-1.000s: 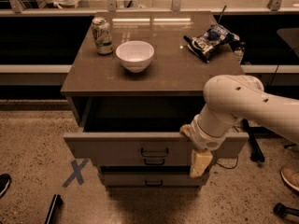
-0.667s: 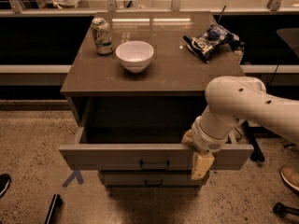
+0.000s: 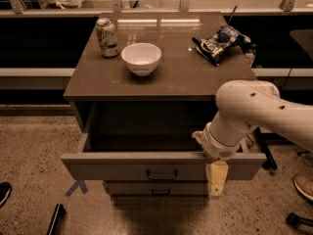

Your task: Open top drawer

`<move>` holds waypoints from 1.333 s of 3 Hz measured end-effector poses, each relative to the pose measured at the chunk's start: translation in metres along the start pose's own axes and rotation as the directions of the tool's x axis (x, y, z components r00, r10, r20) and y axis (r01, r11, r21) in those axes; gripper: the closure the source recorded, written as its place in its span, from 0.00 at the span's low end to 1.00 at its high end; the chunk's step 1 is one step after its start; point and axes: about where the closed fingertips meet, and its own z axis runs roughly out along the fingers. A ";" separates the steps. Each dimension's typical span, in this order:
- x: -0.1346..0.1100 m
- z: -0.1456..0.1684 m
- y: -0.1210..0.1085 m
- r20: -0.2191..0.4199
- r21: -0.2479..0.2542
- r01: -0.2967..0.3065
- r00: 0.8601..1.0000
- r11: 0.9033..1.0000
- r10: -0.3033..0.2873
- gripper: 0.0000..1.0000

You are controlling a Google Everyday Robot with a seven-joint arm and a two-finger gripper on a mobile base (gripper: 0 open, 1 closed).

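The drawer [image 3: 112, 169] is being shown pulled out beneath the tabletop [image 3: 181, 77]. The claw [image 3: 217, 177] is being hung over its front, right of the handle [image 3: 162, 174]; it is open, not clenched.

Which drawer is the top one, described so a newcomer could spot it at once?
Find the brown cabinet holding a white bowl and a can. The top drawer is directly under its surface, pulled far out. Unlike the drawer below, which sits further back, it has the robot's claw hanging over its front at the right.
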 end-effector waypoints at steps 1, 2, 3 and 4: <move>0.002 -0.044 -0.002 0.015 0.069 -0.002 1.000 0.998 0.001 0.00; 0.006 -0.089 -0.013 0.017 0.131 -0.002 1.000 0.991 0.000 0.00; 0.005 -0.101 -0.040 0.040 0.160 -0.002 0.999 0.987 -0.005 0.22; 0.000 -0.088 -0.058 0.059 0.167 -0.006 0.998 0.986 -0.004 0.45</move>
